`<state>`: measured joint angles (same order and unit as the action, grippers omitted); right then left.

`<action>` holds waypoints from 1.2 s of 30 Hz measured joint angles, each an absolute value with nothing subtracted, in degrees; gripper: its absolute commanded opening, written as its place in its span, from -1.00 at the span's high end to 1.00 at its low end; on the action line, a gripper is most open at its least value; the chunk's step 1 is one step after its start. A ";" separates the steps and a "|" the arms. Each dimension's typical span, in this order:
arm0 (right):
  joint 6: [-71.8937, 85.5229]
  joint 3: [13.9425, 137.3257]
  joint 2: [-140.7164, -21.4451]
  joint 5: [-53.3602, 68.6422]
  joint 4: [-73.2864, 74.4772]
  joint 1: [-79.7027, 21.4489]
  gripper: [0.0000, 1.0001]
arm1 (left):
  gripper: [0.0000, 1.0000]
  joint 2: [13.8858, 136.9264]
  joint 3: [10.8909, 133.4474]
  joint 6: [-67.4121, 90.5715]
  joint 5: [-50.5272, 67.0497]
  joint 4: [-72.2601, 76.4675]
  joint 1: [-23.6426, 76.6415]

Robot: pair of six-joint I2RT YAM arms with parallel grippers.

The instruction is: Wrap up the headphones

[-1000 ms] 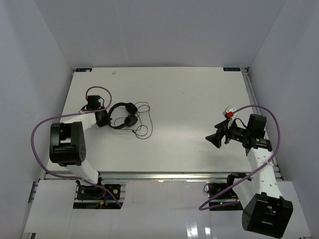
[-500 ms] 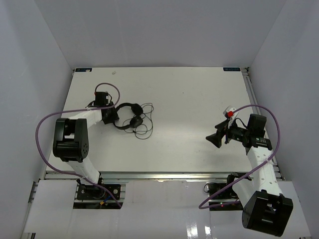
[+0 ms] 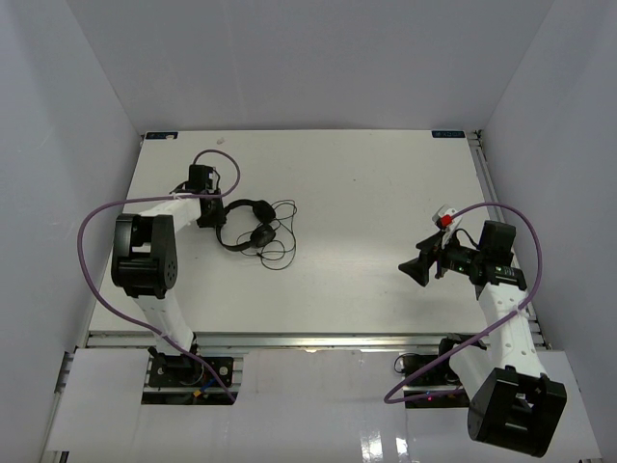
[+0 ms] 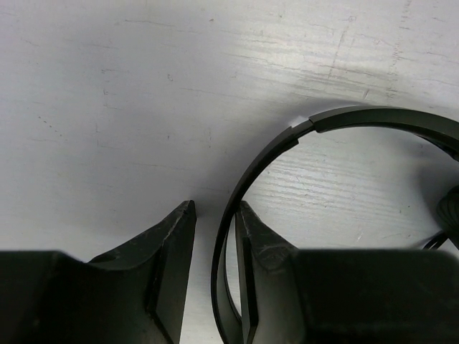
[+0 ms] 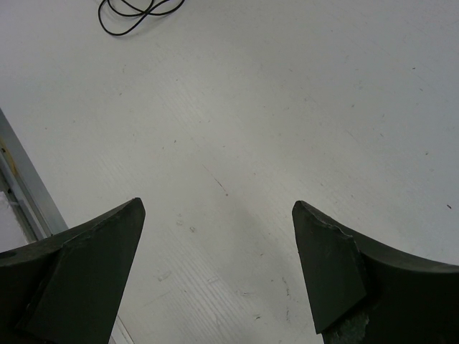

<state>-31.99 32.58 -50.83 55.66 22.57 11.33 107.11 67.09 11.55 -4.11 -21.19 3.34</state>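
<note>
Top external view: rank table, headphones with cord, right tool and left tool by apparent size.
1. table
2. headphones, cord loops included
3. right tool
The left tool looks similar to the right, but blends into the black headphones, so unranked.
</note>
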 measured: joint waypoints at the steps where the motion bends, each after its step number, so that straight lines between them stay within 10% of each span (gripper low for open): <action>1: -31.99 32.58 -50.92 55.66 22.57 11.38 -0.80 | 0.19 106.98 66.83 11.32 -4.08 -21.01 3.47; 7: -31.99 32.58 -51.16 55.65 22.57 11.60 -0.80 | 0.33 105.85 64.66 10.22 -4.76 -18.88 4.48; 13: -31.99 32.58 -51.16 55.66 22.57 11.81 -0.80 | 0.98 105.67 64.18 9.89 -4.94 -18.24 5.11; 25: -41.86 33.96 -52.76 63.08 29.88 10.05 -0.80 | 1.00 98.68 59.99 14.07 1.78 -24.67 5.65; 36: -34.02 48.13 -64.77 51.22 17.29 -23.62 -0.80 | 1.00 73.66 60.65 13.51 -4.30 -35.85 12.00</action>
